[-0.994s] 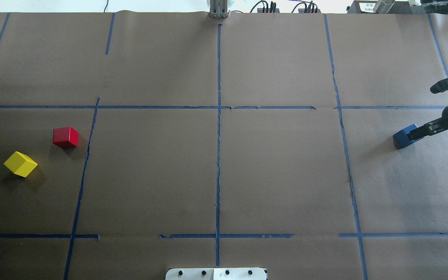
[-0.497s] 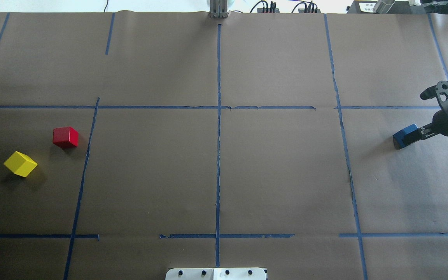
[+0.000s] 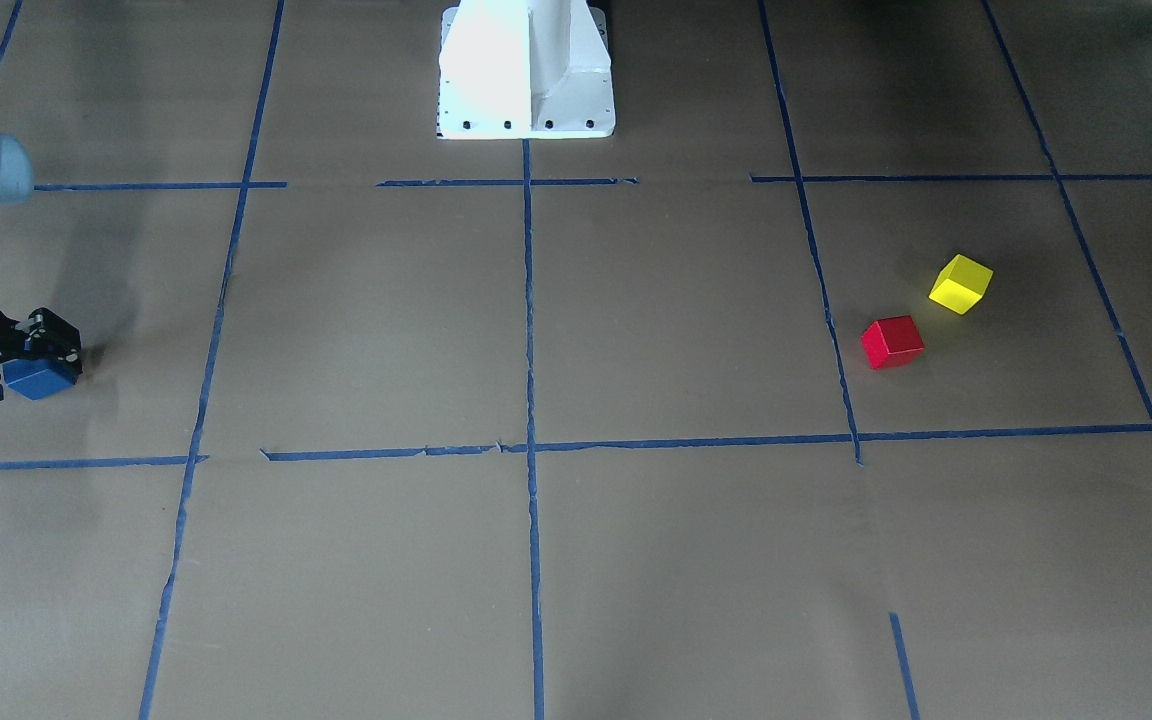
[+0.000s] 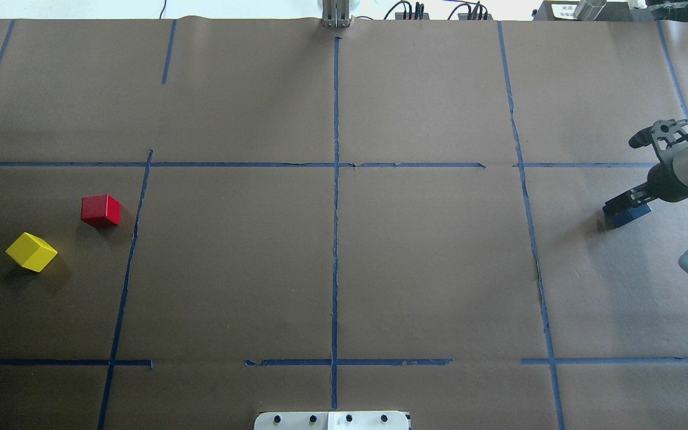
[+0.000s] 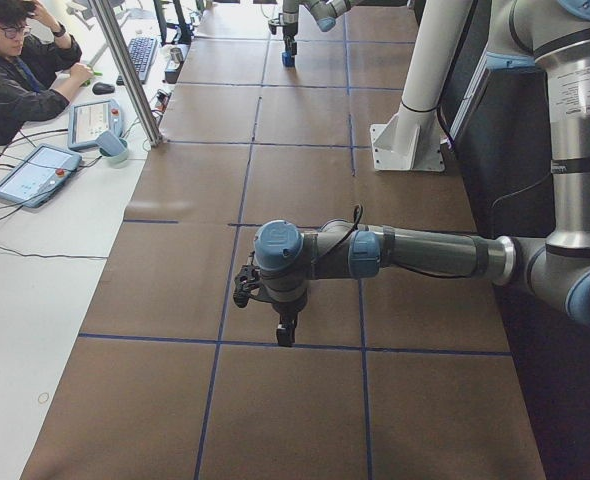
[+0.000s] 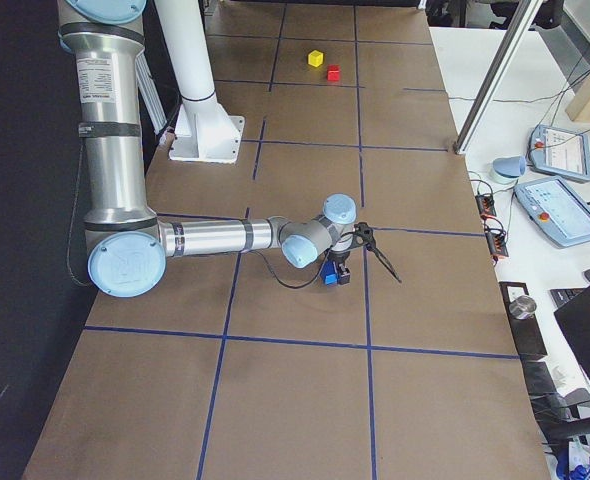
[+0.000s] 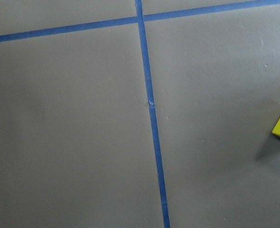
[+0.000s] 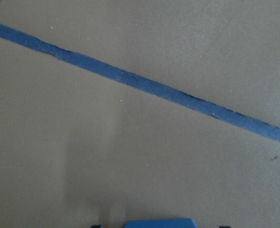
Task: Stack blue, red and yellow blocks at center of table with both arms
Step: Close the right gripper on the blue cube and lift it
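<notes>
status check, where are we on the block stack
Right hand straddling blue block, grip unconfirmed. Left hand hovering, state unreadable. Red block and yellow block apart on robot's left, untouched. Nothing stacked at centre, nothing seen in the way.

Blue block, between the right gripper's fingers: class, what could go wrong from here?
1. The right gripper sets its fingers either side of the blue block, gaps showing in the wrist view; closing off-centre could twist or push it.
2. The red block and yellow block lie close together, so fetching one might nudge the other.
</notes>
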